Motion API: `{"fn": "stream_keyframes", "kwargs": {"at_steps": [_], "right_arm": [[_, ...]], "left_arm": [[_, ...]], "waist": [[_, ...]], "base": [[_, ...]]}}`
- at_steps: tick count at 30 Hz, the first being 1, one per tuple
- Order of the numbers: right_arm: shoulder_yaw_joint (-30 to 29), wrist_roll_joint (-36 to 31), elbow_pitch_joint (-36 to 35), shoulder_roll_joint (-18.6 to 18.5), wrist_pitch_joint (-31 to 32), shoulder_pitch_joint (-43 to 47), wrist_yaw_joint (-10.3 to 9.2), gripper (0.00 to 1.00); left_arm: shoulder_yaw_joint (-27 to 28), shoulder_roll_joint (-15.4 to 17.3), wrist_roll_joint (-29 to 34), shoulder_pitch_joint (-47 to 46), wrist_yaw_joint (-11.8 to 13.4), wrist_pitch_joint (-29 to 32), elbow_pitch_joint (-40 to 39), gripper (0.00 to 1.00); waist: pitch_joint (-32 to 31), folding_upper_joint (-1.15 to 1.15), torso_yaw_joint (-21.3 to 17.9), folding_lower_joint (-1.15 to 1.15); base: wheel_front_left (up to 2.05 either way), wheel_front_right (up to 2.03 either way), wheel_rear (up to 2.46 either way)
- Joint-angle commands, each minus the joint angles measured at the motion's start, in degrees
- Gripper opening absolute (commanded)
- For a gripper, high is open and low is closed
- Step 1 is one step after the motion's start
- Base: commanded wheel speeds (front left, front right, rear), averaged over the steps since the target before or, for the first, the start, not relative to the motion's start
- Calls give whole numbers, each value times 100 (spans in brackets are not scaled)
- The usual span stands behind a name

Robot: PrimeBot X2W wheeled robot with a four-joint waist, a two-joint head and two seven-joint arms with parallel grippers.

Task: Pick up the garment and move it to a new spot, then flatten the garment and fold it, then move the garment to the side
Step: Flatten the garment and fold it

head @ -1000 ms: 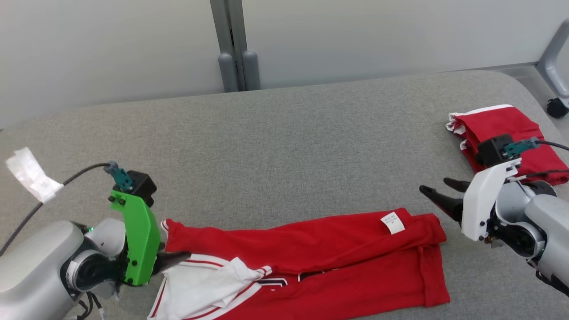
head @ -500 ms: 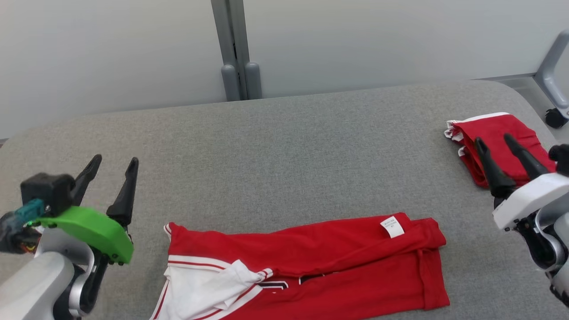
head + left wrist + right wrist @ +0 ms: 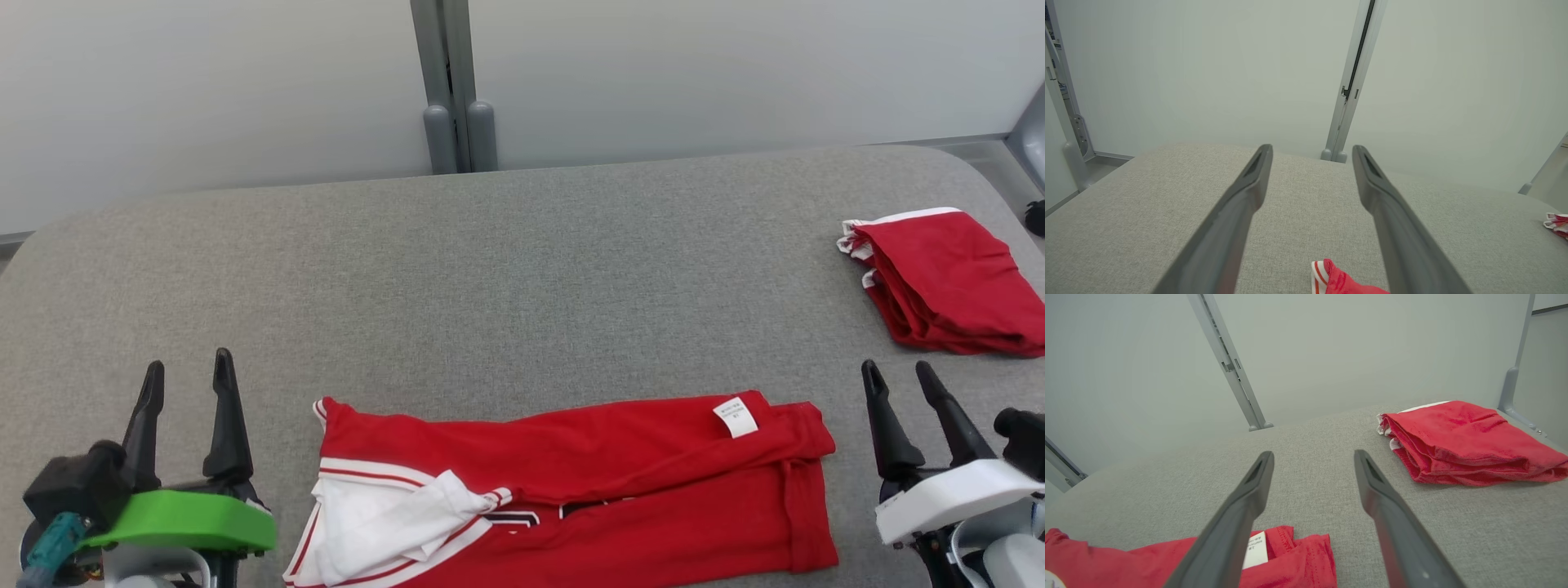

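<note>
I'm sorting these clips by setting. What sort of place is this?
Likely a robot test room: a grey padded table stands before bare partition panels joined by a metal post, carrying a spread red garment and a folded red garment.

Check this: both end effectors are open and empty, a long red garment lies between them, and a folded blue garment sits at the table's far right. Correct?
Not quite: the folded garment at the far right of the table is red, not blue, as the head view shows. The left end effector and right end effector are open and empty, the long red garment between them.
</note>
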Motion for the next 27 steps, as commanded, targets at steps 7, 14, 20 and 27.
{"fn": "stream_keyframes", "kwargs": {"at_steps": [7,14,20,27], "right_arm": [[24,-183,430,202,162,88,0,100],[194,-51,920,218,798,-187,0,100],[169,225,1549,298,1699,-536,0,100],[123,710,2152,499,2823,-759,1,100]], "left_arm": [[721,-875,865,482,-811,-15,363,100],[1038,-1308,1337,308,-1360,-15,711,100],[1239,-1544,1601,217,-1638,-16,901,100],[1352,-1696,1810,142,-1814,-15,1103,100]], "waist": [[62,0,47,0],[109,0,151,0],[143,0,231,0],[179,0,381,0]], "base": [[0,0,0],[0,0,0],[0,0,0],[0,0,0]]}}
